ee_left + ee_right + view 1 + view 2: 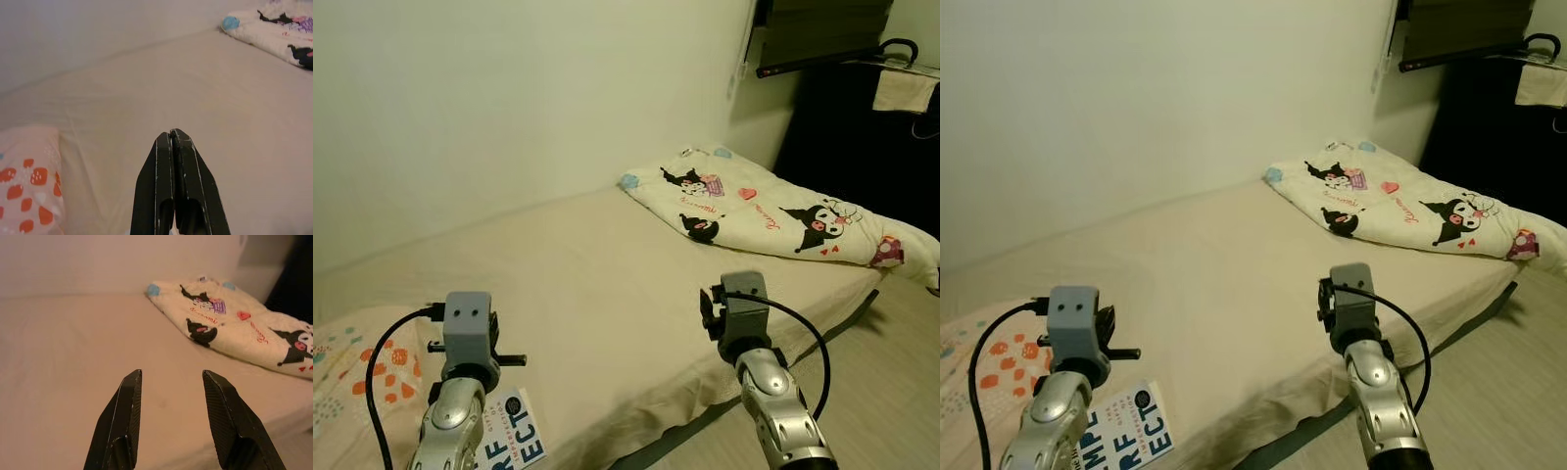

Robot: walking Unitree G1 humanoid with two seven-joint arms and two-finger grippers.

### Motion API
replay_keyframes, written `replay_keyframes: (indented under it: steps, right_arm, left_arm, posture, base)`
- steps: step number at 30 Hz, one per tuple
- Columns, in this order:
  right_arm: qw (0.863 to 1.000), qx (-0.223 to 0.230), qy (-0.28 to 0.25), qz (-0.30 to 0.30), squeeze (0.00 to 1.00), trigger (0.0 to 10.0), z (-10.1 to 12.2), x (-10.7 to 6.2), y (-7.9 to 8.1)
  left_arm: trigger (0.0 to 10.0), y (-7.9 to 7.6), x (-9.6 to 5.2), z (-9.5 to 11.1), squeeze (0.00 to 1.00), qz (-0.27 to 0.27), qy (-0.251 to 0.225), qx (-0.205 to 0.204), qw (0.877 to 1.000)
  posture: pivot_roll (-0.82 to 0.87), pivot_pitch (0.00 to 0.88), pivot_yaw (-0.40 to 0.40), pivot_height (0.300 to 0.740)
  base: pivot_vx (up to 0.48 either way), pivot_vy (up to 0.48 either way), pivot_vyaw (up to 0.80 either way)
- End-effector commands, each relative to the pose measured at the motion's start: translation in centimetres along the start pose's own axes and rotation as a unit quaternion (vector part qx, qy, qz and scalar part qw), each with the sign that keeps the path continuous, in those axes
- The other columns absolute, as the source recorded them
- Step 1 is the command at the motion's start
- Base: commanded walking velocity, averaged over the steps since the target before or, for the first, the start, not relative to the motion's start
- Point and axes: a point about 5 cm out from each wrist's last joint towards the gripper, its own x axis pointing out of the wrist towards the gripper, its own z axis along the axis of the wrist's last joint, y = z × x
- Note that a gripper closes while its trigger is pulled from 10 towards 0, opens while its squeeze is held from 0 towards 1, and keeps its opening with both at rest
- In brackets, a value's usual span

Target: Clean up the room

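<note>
A book [514, 439] lies on the bed [597, 284] near the robot, beside the left arm. The arm and the picture's edge cut off part of it, so only big letters like "RF" and "ECT" can be read. A pillow [342, 367] with orange spots sits next to it. A folded blanket [773, 211] with cartoon drawings lies at the far end of the bed. The left gripper [173, 142] has its fingers pressed together over the sheet. The right gripper [171, 382] has its fingers apart, holding nothing.
</note>
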Motion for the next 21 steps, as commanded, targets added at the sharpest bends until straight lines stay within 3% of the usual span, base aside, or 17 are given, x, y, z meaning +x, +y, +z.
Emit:
replay_keyframes:
  steps: [1, 7, 13, 21]
  right_arm:
    - [1.0, -0.007, -0.005, 0.005, 0.0, 10.0, 0.1, 0.1, 0.1]
    - [1.0, -0.014, -0.001, 0.014, 0.0, 10.0, -0.1, -0.1, 0.1]
    - [1.0, -0.011, -0.005, 0.022, 0.0, 10.0, 0.1, -0.1, 0.5]
    - [1.0, -0.004, -0.008, 0.026, 0.0, 10.0, 0.4, 0.0, 1.1]
  left_arm:
    - [10.0, -0.3, 0.1, 0.2, 0.0, -0.002, -0.007, 0.003, 1.0]
    - [10.0, -0.4, 1.0, 1.0, 0.0, -0.018, -0.016, 0.01, 1.0]
    - [10.0, -1.5, 0.8, 1.0, 0.0, -0.048, -0.007, 0.01, 0.999]
    - [10.0, -1.7, 0.9, 1.1, 0.0, -0.049, -0.004, 0.005, 0.999]
  posture:
    - [-0.05, 0.012, -0.039, 0.732]
    - [-0.07, 0.014, -0.005, 0.732]
    - [-0.07, 0.024, 0.003, 0.732]
    - [-0.07, 0.029, 0.014, 0.732]
  base:
    - [0.0, 0.0, 0.0]
    - [0.0, 0.0, 0.67]
    - [0.0, 0.0, 0.8]
    - [0.0, 0.0, 0.8]
